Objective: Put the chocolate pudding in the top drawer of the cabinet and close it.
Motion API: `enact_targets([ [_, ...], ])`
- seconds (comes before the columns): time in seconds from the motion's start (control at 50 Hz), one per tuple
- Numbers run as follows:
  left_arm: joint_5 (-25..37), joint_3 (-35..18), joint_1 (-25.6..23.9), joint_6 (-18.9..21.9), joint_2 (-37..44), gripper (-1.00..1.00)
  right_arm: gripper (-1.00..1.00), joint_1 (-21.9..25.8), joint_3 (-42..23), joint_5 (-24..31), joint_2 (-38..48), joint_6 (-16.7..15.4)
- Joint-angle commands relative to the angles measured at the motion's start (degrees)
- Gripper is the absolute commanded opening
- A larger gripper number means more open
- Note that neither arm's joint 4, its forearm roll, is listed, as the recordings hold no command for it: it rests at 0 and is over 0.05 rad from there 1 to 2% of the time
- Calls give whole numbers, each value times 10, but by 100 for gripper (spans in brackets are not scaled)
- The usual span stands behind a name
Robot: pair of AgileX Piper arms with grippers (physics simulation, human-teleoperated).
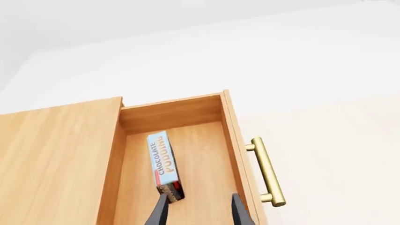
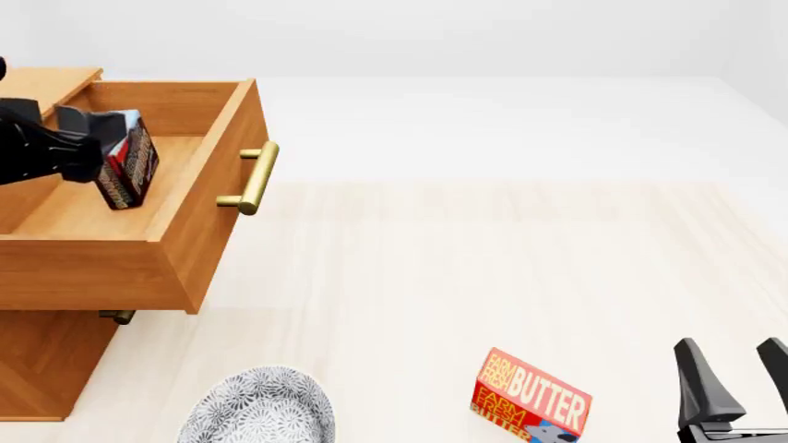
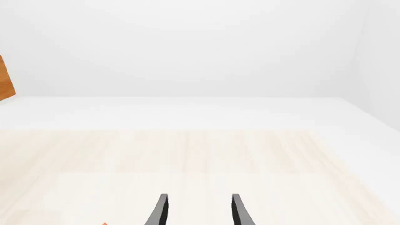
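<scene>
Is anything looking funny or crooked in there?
Yes. The chocolate pudding stands on edge in the open top drawer, leaning rather than lying flat, the open left gripper close by. The butter box on the table also sits askew.

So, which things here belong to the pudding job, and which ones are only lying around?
Belong to the job:
- chocolate pudding, inside the open drawer
- top drawer, pulled out
- cabinet
- left claw, open above the pudding

Only lying around:
- butter box on the table
- patterned bowl
- right claw, open and idle
</scene>
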Motion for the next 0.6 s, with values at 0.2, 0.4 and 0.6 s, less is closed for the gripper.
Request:
enact_targets([
  [0.2,37,-47,-59,-9,3,100,100,0,0,0,0,0],
  [0.4,31,-75,-110,-28,27,100,100,0,0,0,0,0],
  [0.6,24,-90,-145,-42,52,100,100,0,0,0,0,0],
])
